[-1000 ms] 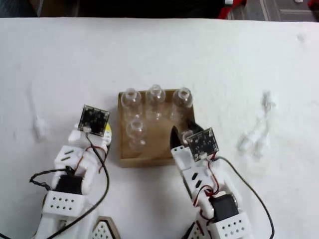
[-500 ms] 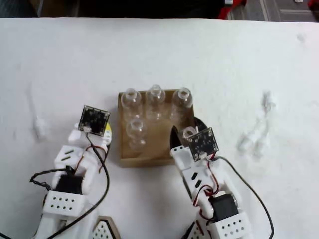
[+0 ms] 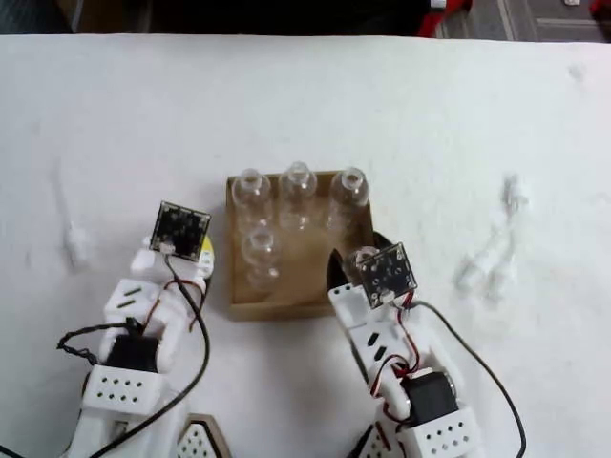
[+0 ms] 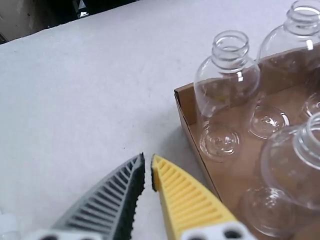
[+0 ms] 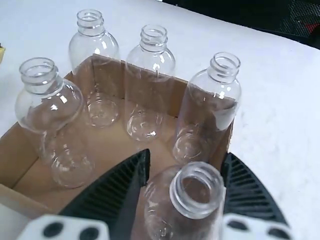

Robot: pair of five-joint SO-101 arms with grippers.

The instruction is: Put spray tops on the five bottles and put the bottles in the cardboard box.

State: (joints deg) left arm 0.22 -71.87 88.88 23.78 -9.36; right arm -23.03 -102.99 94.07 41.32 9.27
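Note:
A shallow cardboard box (image 3: 286, 307) sits mid-table with clear, capless bottles standing in it. Three line its far wall (image 3: 251, 187) (image 3: 298, 179) (image 3: 350, 187) and another stands nearer, on the left (image 3: 260, 246). One more bottle (image 5: 192, 197) stands at the box's near right corner, between the black fingers (image 5: 120, 192) of my right gripper (image 5: 186, 156), which is open around it. My left gripper (image 4: 148, 165), with grey and yellow fingers, rests shut and holds nothing on the table just left of the box (image 4: 192, 120). Spray tops (image 3: 482, 267) lie to the right.
One more white spray top (image 3: 76, 243) lies on the cloth to the far left, and another (image 3: 516, 196) at the right. The table's far half is bare white cloth. Both arm bases take up the near edge.
The right gripper's jaws have opened wider around the bottle at the box's near right corner, and it has drawn slightly toward the near side. The left arm has not moved.

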